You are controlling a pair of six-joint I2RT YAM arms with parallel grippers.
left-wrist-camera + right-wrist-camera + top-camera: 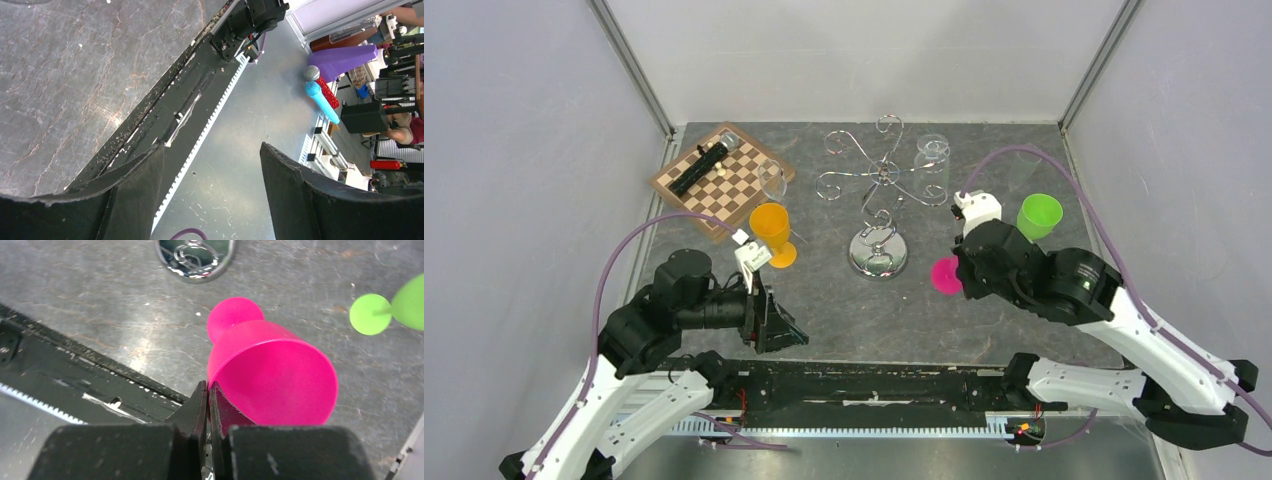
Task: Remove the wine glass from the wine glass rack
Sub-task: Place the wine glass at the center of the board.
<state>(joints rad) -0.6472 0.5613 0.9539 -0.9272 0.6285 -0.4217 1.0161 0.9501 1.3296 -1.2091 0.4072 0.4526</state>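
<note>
The chrome wine glass rack [879, 200] stands mid-table on its round base [195, 257]. A clear wine glass [932, 160] appears to hang from its right arm. A pink wine glass [270, 375] is held in the air right of the rack, its foot [944, 275] off the surface. My right gripper [208, 387] is shut on the pink glass's rim, one finger inside the bowl and one outside. My left gripper [212, 146] is open and holds nothing. It hangs over the table's front edge [789, 335], far from the rack.
An orange wine glass [772, 232] stands left of the rack, and a green one [1039, 215] stands to the right. A chessboard [722, 180] carrying a black cylinder lies back left, with another clear glass [774, 182] beside it. Grey walls enclose three sides.
</note>
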